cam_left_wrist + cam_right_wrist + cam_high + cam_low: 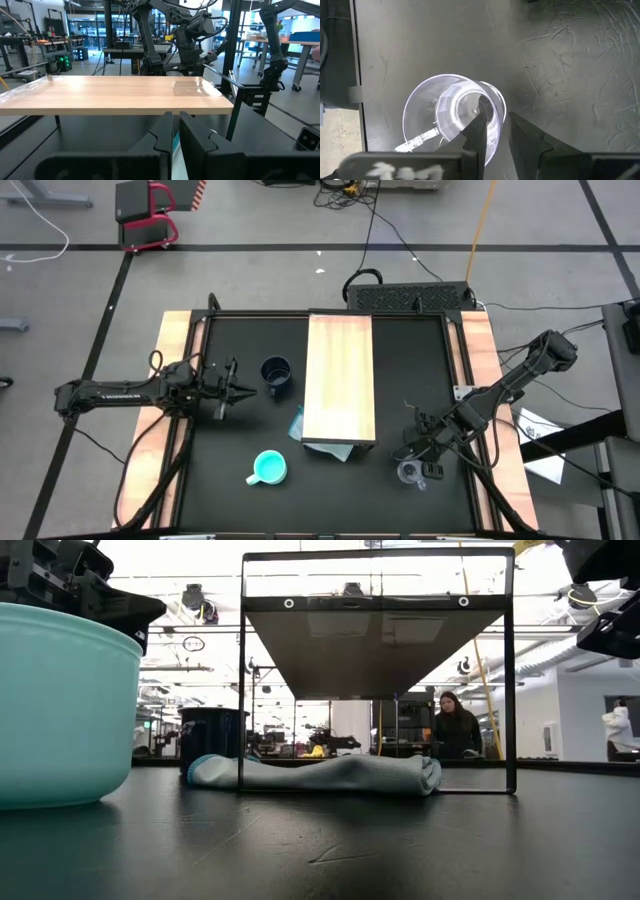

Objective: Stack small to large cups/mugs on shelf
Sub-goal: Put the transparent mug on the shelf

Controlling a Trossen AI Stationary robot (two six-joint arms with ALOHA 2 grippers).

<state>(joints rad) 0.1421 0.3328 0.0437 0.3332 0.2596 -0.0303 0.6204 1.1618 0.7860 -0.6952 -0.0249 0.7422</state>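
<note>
Left gripper (237, 390) hangs over the table's left half, fingers pressed almost together on nothing, pointing at the navy mug (277, 373), which stands just ahead of its tips. Beyond that mug, the shelf (339, 377) runs down the table's middle, a pale blue cloth (300, 425) tucked beneath its near end. The turquoise mug (268, 468) sits nearer the front edge, off to that gripper's side. Over to the right gripper (495, 127): pointing straight down, one finger inside the clear glass mug (447, 112), the other outside, the wall between them; whether they are pinching it, I cannot tell.
</note>
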